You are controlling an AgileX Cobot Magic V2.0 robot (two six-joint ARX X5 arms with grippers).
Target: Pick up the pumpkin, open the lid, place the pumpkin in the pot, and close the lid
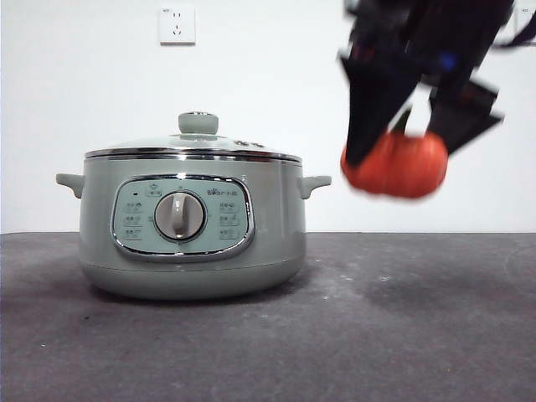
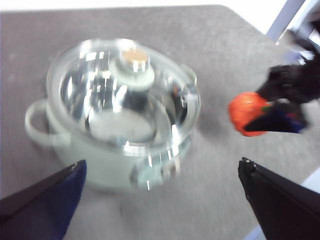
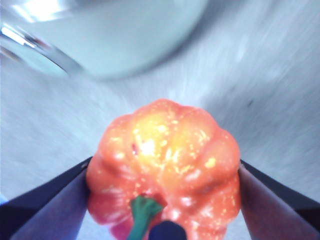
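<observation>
- Right end effector (image 1: 400, 159) pinched the pumpkin (image 1: 394, 164) by its flanks, carried clear of the worktop (image 1: 402, 318) beside the pot (image 1: 191, 226), presumably awaiting access.
- Lid (image 1: 194, 147) sat on the pot, blocking insertion.
- Left end effector (image 2: 160, 195) hovered above, jaws spread, likely for the knob (image 2: 132, 70).

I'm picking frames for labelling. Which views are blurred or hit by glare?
Front view: sage-green cooker pot sharp, right gripper and glossy orange pumpkin motion-smeared. Left wrist view: soft overall, reflections streak the domed glass lid. Right wrist view: background smeared, speckled highlights on the pumpkin.
</observation>
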